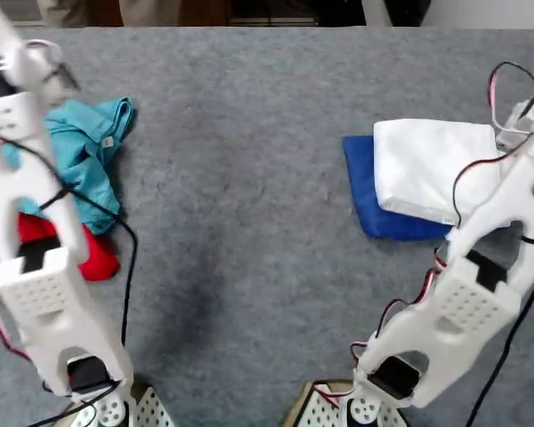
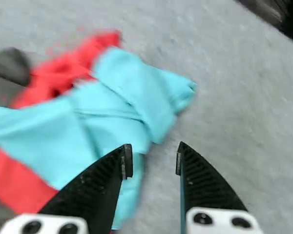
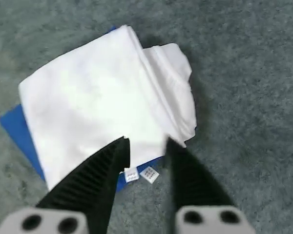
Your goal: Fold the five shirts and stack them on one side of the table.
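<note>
High view shows a white shirt (image 1: 427, 165) folded on a blue shirt (image 1: 374, 213) under the parted right fingers (image 3: 105, 163), so the teal shirt (image 1: 89, 151) crumpled over a red shirt (image 1: 93, 258) at the desk's (image 1: 249, 178) left looks next, calling for the left fingers (image 2: 107, 175), apart above it, to drop and pinch an edge.

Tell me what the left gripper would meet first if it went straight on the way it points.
Most likely the edge of the turquoise shirt, just ahead of the open left gripper. Depth is unclear; it might touch the grey table beside that edge first.
</note>
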`<action>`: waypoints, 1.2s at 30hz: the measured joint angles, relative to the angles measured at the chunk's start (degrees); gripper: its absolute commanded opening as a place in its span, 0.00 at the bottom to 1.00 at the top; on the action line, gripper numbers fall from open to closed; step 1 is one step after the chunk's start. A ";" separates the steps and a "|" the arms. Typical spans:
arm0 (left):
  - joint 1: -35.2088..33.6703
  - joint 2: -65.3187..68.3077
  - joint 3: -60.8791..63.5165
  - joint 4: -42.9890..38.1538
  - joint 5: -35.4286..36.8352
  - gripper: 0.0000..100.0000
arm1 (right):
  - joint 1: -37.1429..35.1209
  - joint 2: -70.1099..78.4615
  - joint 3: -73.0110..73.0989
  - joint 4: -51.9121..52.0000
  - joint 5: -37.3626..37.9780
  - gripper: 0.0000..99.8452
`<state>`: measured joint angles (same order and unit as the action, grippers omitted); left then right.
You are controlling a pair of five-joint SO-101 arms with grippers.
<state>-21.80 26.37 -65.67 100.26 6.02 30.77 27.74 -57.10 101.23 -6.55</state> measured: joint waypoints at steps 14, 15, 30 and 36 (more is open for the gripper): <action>-7.30 10.55 27.60 -18.37 -3.08 0.16 | -15.12 -23.38 32.35 0.00 0.00 0.01; -7.30 12.75 28.40 -20.92 -3.08 0.16 | -16.00 -24.09 34.02 0.00 0.00 0.01; -21.54 31.03 10.81 -29.36 -3.34 0.05 | -17.58 -33.85 42.64 0.00 0.00 0.01; -29.27 36.66 -0.79 -29.19 -3.43 0.05 | -17.58 -33.85 42.64 0.00 0.00 0.01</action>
<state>-51.08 63.03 -66.46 71.08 2.59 13.19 -6.11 -14.46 101.23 -6.55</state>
